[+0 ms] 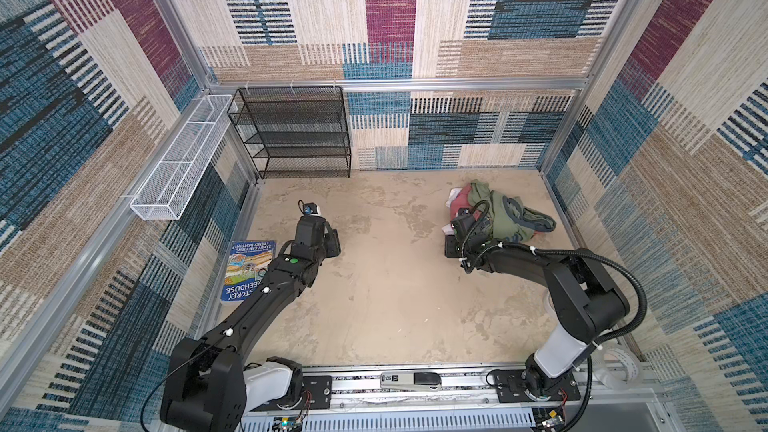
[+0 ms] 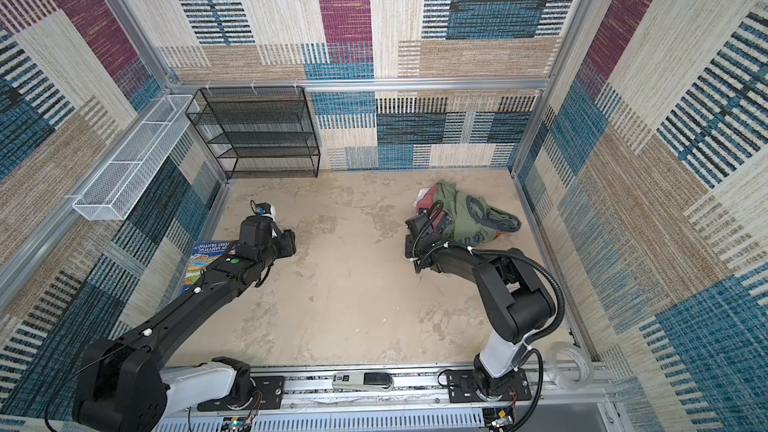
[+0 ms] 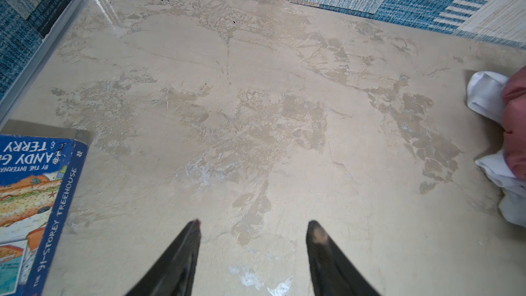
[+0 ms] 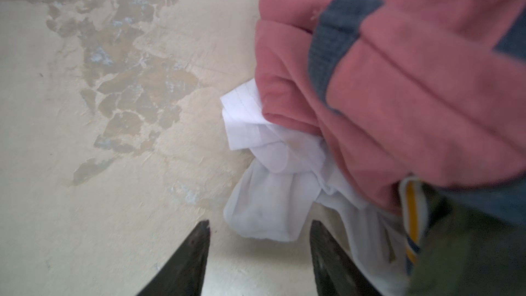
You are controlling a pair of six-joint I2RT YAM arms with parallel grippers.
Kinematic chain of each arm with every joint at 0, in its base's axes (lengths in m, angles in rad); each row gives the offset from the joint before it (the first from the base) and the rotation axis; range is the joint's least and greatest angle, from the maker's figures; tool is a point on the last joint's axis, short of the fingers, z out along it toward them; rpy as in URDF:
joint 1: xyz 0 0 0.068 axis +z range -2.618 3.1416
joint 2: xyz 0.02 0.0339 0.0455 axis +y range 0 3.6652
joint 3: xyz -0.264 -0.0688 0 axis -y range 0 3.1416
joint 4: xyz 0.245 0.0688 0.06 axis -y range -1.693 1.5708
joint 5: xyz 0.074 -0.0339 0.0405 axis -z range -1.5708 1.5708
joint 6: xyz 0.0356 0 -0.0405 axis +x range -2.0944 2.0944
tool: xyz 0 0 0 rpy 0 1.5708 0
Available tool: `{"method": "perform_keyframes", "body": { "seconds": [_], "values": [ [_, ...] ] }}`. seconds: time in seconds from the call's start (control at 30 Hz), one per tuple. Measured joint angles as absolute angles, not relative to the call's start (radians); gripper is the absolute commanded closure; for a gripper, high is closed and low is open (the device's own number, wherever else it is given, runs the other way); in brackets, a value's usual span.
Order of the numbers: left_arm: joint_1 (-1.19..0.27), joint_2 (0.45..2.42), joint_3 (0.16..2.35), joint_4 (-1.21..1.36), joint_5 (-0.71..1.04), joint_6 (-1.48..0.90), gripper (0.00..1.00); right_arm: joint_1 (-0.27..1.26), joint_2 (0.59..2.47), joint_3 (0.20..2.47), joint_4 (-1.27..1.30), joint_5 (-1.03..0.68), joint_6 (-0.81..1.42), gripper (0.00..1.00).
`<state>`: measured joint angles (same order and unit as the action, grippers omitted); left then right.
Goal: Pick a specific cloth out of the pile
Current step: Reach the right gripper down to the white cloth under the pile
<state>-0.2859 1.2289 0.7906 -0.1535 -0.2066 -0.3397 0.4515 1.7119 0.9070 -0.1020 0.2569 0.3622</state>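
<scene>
Jaws apart and empty, the right gripper (image 4: 260, 224) sits just short of the cloth (image 4: 264, 195), whose white lobe pokes from under the pile (image 4: 398, 81) straight ahead (the left gripper (image 3: 253, 227), likewise apart, hangs well away).

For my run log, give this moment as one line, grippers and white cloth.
right gripper: open, at plain white fabric cloth | cloth: partly under mixed clothes pile | left gripper: open, away from pile

White cloth (image 4: 264, 195) crumpled, poking from under red-pink/olive pile (image 1: 505, 211), far rt.
</scene>
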Motion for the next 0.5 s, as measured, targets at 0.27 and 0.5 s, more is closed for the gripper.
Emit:
{"method": "perform_keyframes", "body": {
  "seconds": [0.27,0.5],
  "values": [
    [-0.286,1.25,0.797,-0.154,-0.208,-0.335,0.37,0.451,1.781,0.948,-0.126,0.309,0.366,0.5],
    [-0.286,1.286,0.82,-0.154,-0.207,-0.332,0.37,0.451,1.828,0.976,-0.124,0.352,0.365,0.52]
  ]
}}
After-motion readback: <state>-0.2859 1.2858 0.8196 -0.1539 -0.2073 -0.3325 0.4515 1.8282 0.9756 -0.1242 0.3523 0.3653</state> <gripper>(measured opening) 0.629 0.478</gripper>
